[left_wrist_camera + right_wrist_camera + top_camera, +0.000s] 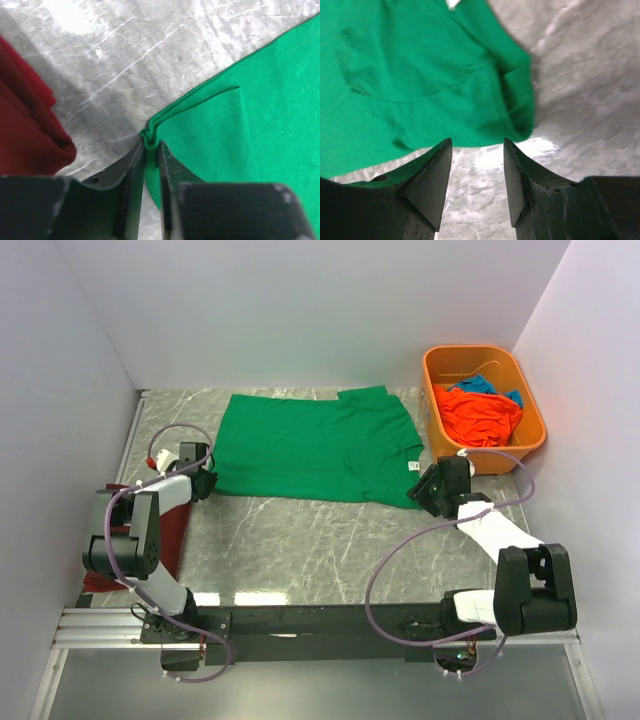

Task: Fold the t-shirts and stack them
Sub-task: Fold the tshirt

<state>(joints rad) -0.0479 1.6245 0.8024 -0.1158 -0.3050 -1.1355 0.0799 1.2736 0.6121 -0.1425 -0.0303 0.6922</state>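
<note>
Left hand [152,150] pinches a corner of the green t-shirt [310,445] on the counter [300,540]; right hand [477,172] spread beside its edge

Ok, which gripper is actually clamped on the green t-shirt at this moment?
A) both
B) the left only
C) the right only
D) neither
B: the left gripper is shut on a bunched corner of the green t-shirt, while the right gripper stands open, gripping nothing.
</note>
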